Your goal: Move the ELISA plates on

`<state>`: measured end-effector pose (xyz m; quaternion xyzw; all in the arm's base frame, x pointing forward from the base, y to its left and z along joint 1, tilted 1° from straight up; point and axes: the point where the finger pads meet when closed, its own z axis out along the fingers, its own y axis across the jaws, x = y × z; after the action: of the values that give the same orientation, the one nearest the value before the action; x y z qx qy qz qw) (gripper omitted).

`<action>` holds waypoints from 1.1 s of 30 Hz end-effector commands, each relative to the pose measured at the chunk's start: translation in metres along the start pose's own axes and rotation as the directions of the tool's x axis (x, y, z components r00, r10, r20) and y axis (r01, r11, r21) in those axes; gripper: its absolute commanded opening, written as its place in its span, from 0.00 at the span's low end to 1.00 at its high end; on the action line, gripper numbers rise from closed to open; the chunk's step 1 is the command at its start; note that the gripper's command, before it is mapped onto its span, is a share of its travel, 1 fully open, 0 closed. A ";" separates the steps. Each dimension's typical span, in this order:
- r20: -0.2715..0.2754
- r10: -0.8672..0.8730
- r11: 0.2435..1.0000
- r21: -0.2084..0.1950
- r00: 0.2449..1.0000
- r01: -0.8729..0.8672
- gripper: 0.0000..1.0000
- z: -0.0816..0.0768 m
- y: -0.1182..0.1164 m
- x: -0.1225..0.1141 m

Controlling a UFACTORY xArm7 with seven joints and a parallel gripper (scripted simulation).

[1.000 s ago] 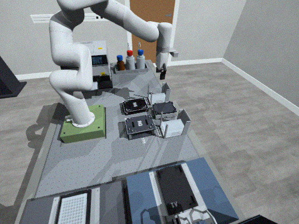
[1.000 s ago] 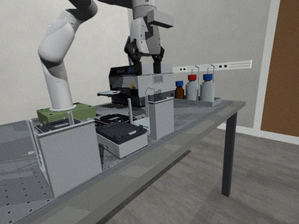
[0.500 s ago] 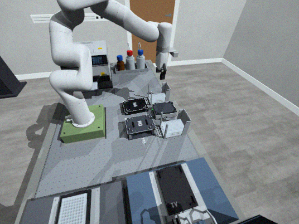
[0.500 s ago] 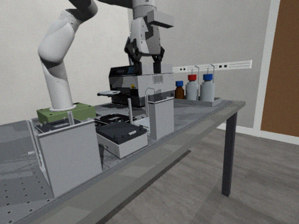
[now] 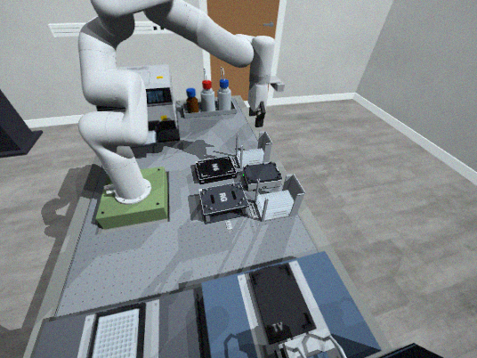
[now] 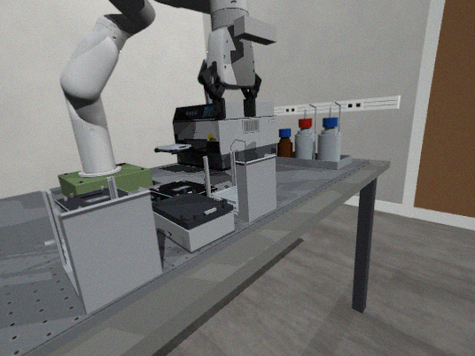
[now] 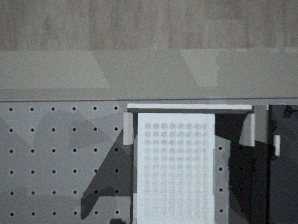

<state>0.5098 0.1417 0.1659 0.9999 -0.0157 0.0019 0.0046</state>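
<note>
My gripper (image 5: 260,117) is open and empty, high above the far stack rack (image 5: 255,153) at the table's right edge; it also shows in the exterior view (image 6: 232,105). The wrist view looks straight down into that rack, where a white well plate (image 7: 175,167) lies between the walls. A second, nearer stack rack (image 5: 279,200) also holds white plates. Another white well plate (image 5: 116,331) sits on the grey station at the front left. The blue station (image 5: 285,307) beside it has a dark nest marked A1. I cannot read any plate labels.
Nest N6 (image 5: 215,172) and nest RG (image 5: 222,198) stand left of the racks, with a dark-topped box unit (image 5: 262,174) between the racks. A large instrument (image 5: 156,95) with an extended tray (image 6: 173,150) and three bottles (image 5: 208,99) stand at the back. The arm's green base (image 5: 133,198) is at the left.
</note>
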 end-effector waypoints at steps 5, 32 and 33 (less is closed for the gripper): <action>-0.004 0.000 1.000 0.001 1.000 0.000 1.00 0.000 0.000 0.001; -0.004 0.000 1.000 0.001 1.000 0.000 1.00 0.030 0.000 0.001; -0.004 0.000 1.000 0.001 1.000 0.000 1.00 0.032 0.000 0.001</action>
<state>0.5098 0.1415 0.1349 0.9999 -0.0157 0.0016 0.0048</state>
